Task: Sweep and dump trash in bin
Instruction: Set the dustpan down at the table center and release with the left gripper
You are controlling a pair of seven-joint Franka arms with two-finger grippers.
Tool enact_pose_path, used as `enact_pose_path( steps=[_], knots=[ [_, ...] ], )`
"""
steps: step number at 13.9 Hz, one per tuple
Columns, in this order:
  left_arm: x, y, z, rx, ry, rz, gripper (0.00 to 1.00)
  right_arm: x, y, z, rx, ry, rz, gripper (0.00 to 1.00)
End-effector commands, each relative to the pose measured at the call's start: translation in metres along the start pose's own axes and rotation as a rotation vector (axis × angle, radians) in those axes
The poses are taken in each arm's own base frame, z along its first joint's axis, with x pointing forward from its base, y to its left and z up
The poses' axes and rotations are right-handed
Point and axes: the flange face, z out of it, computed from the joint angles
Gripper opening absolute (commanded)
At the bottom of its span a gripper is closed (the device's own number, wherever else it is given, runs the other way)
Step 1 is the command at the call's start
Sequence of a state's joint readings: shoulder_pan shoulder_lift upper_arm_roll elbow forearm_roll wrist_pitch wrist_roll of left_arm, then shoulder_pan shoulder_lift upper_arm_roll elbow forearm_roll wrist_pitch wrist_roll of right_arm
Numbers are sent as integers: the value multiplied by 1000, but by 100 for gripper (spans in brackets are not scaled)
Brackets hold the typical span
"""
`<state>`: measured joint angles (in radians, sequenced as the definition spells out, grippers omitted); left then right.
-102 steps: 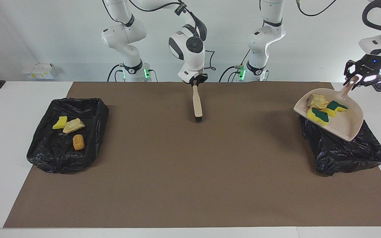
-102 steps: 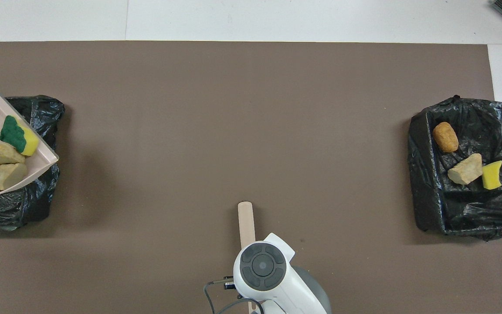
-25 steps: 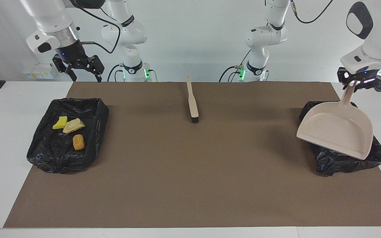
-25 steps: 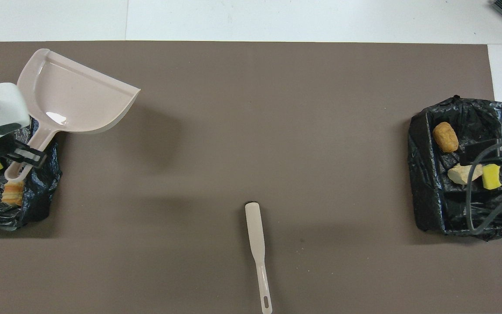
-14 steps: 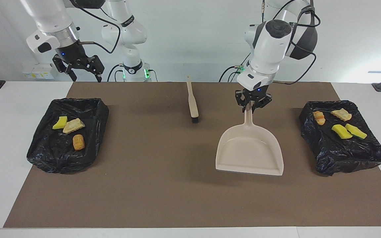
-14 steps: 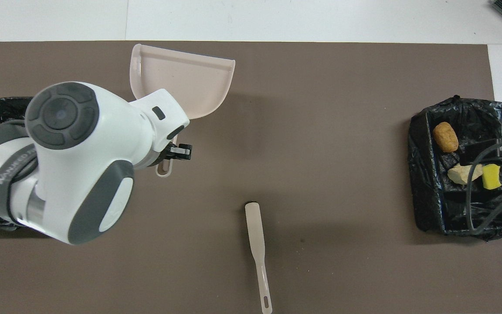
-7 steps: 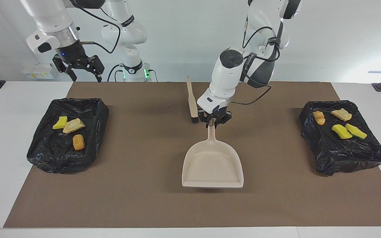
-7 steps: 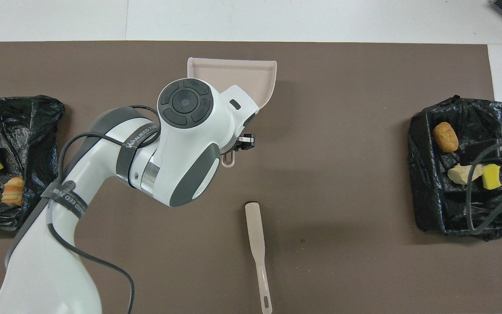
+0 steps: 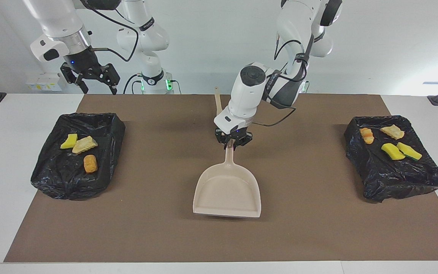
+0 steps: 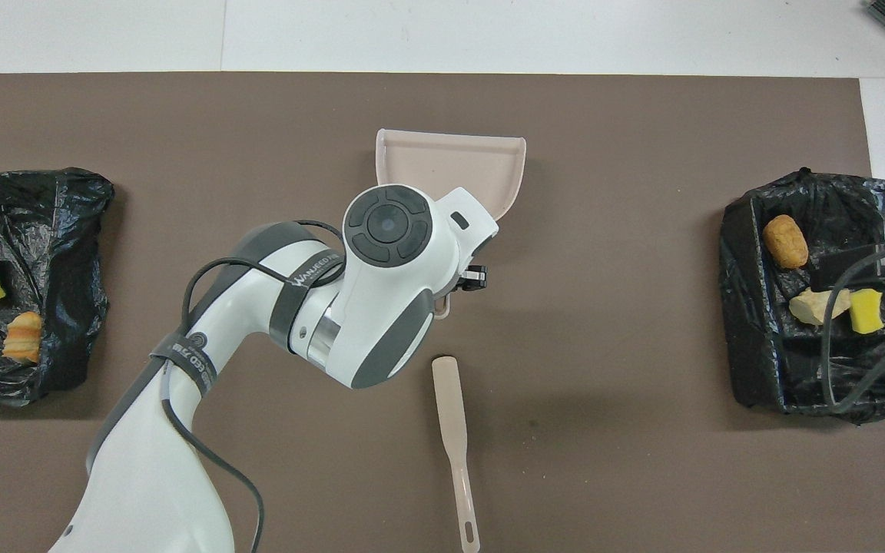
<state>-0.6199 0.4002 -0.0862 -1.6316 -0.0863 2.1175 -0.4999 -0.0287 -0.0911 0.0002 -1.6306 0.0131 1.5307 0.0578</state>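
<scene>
Brown bench mat (image 9: 165,236), frame centre: left end effector (image 9: 234,141) pinching empty dustpan (image 9: 227,192), shifted leftward since half a second ago. Trash (image 9: 388,142) in bin (image 9: 397,179), right edge. Right end effector (image 9: 91,78) spread, upper left, unmoved.

The left gripper (image 9: 234,143) has its jaws clamped on the handle of the dustpan (image 9: 227,192), over the middle of the mat (image 9: 165,236). The brush (image 10: 454,438) lies just beside them, nearer the robots. A bin (image 9: 105,125) with scraps (image 9: 84,144) sits toward each table end.
</scene>
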Motion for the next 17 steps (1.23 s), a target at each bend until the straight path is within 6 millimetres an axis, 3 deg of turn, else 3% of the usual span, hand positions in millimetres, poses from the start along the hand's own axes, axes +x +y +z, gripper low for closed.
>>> enact_pose_path(
  steps=[1, 3, 7, 8, 9, 10, 11, 12, 17],
  knots=[
    [-8, 7, 15, -11, 4, -10, 0, -4, 0, 0, 6, 12, 19, 100],
    [-2, 1, 18, -15, 14, -20, 0, -4, 0, 0, 6, 12, 19, 100],
    [-11, 4, 36, -22, -27, -78, 0, -4, 0, 0, 6, 12, 19, 100],
    [-12, 5, 36, -20, -33, -81, 6, -4, 0, 0, 6, 10, 19, 100],
    [-12, 5, 36, -20, -33, -81, 13, -4, 0, 0, 6, 12, 19, 100],
    [-12, 5, 35, -21, -32, -82, 38, -4, 0, 0, 6, 12, 19, 100],
    [-10, 3, 34, -21, -30, -91, 93, -4, 0, 0, 6, 12, 19, 100],
    [-9, 0, 31, -20, -31, -116, 100, -4, 0, 0, 6, 12, 19, 100],
    [-1, -23, -19, -28, 2, -169, 100, -4, 0, 0, 6, 12, 19, 100]
  ],
)
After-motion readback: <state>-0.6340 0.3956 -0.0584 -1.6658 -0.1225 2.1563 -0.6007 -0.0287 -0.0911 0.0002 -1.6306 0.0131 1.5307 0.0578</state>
